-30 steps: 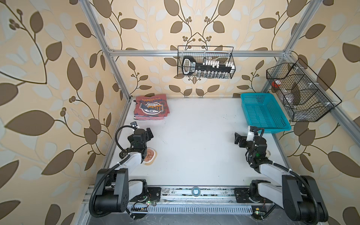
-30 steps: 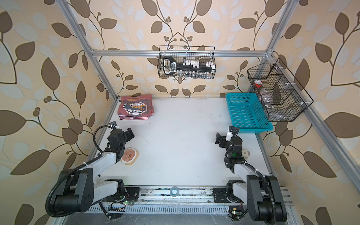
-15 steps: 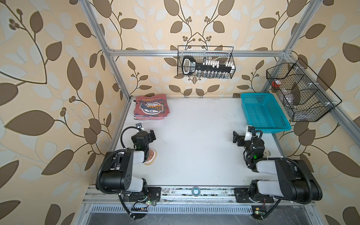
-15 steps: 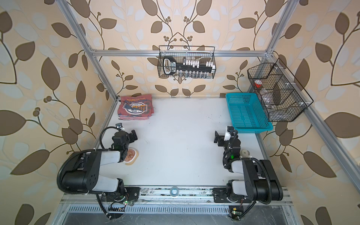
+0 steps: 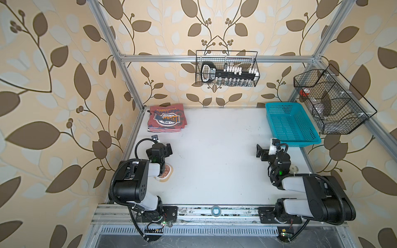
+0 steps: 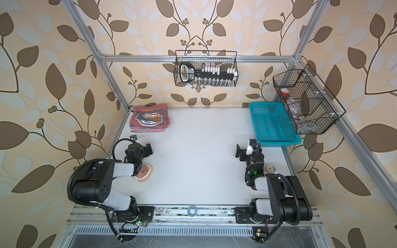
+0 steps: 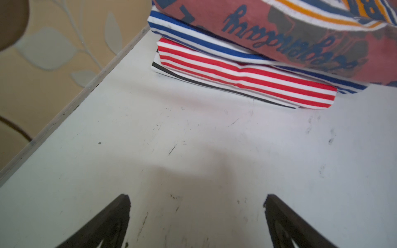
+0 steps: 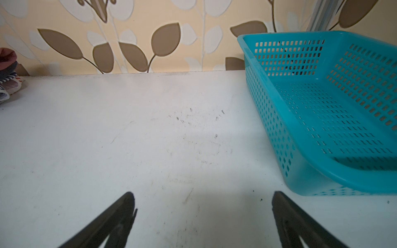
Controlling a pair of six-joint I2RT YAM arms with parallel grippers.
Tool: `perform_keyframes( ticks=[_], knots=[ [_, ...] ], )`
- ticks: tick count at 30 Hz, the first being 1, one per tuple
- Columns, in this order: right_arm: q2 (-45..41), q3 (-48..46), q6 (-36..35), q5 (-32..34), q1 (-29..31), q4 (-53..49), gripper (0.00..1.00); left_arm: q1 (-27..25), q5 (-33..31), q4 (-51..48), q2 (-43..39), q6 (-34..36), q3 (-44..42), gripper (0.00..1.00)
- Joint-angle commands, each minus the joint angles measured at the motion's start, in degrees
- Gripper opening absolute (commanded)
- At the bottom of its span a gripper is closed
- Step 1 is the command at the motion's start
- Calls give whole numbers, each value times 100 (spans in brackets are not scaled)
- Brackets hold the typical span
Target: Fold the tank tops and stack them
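Observation:
The tank tops (image 5: 167, 118) (image 6: 149, 117) lie folded in one stack in the table's back left corner. In the left wrist view the dusty red top (image 7: 279, 25) with its badge print is uppermost. Under it lies the navy-white striped one (image 7: 193, 36), then the red-white striped one (image 7: 247, 79). A white cloth edge with a black stripe (image 7: 193, 80) shows beneath. My left gripper (image 5: 160, 148) (image 6: 139, 150) (image 7: 196, 198) is open over bare table, a short way in front of the stack. My right gripper (image 5: 267, 150) (image 6: 247, 150) (image 8: 203, 194) is open and empty beside the basket.
A teal plastic basket (image 5: 300, 142) (image 8: 354, 178) stands at the back right, empty. A small beige dish (image 5: 166, 174) lies under the left arm. A white round piece (image 5: 293, 168) sits by the right arm. A tape roll (image 5: 216, 210) rests on the front rail. Wire baskets (image 5: 226, 70) (image 5: 330, 103) hang on the walls.
Both arms have moved a little, the left gripper now lower. The grippers stay open and close to where they were. The stack has not moved.

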Motion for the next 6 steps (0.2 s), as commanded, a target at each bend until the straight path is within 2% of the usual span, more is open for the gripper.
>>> perform_keyframes(
  ticks=[1,6],
  knots=[
    [5,128,-204,136,52,135,100,-35,81,157,-164,97,102,99],
    [-13,132,-192,132,48,127,100,-33,80,157,-164,97,102,99]
  ],
)
